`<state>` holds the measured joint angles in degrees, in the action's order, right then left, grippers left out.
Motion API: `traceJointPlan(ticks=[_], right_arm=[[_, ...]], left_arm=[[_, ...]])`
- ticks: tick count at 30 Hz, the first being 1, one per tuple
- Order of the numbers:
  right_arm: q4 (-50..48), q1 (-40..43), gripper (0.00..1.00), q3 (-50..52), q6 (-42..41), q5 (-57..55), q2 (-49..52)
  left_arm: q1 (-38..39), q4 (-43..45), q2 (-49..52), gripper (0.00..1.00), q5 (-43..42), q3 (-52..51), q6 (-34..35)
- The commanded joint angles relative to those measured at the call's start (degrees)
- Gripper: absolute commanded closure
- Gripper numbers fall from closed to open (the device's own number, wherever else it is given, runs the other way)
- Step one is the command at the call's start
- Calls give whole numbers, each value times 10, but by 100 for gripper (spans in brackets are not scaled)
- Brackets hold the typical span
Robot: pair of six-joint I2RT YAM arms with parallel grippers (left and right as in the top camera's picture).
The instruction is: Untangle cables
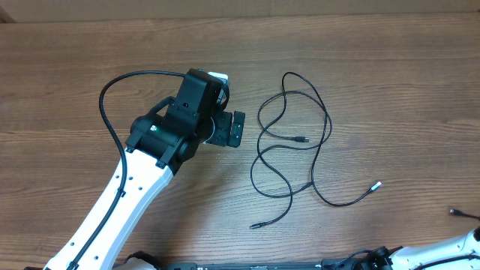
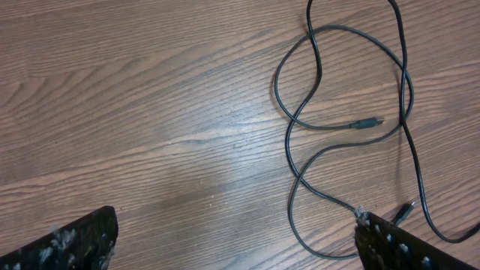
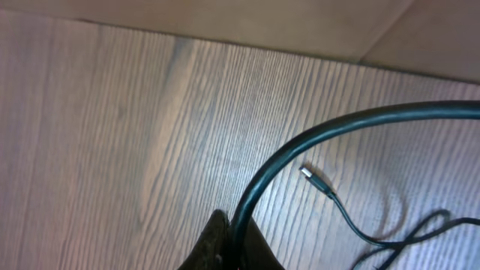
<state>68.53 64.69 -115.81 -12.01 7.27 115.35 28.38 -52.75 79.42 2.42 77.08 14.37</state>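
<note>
Left fingers [image 2: 75, 244] spread over brown wood-grain table [image 2: 150, 112].

Warm brown, streaked with darker lengthwise grain: the flat wooden table [image 1: 390, 67]. Black all along, ending in small silvery plug tips [image 1: 377, 184]: the thin flexible looping cables [image 1: 328, 124]. White on the long plastic-shelled left arm [image 1: 127, 195], black on its blocky wrist housing [image 1: 196, 101].

Table [image 1: 60, 60]: one. Robot arms: two, left arm [image 1: 127, 191] at 8 o'clock, right arm [image 1: 459, 244] at 4 o'clock. Thin black cables [image 1: 311, 182]: one crossed bunch at 3 o'clock, cord count unclear. Three plug ends [image 1: 302, 139] show; one further plug [image 1: 453, 212] lies apart at 4 o'clock.
</note>
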Motion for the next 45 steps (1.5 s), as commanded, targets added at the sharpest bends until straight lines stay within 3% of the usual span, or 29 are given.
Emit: traceJointPlan(ticks=[1,3,5,7,11,15,22,29,45], right_arm=[[-3,0,96,1,-2,21,25],[-3,0,96,1,-2,40,35],[-3,0,87,1,-2,51,42],[-3,0,71,1,-2,56,44],[-2,0,27,1,-2,64,44],[-2,0,10,1,-2,96,44],[14,-2,2,1,35,193,44],[70,-29,1,1,68,223,44],[114,-305,0,1,186,214,44]], left_arm=[[-2,1,0,0,6,7,-9],[-2,1,0,0,6,7,-9],[-2,1,0,0,6,7,-9],[-2,1,0,0,6,7,-9],[-2,1,0,1,6,7,-9],[-2,1,0,0,6,7,-9],[-2,1,0,1,6,7,-9],[-2,1,0,0,6,7,-9],[-2,1,0,0,6,7,-9]])
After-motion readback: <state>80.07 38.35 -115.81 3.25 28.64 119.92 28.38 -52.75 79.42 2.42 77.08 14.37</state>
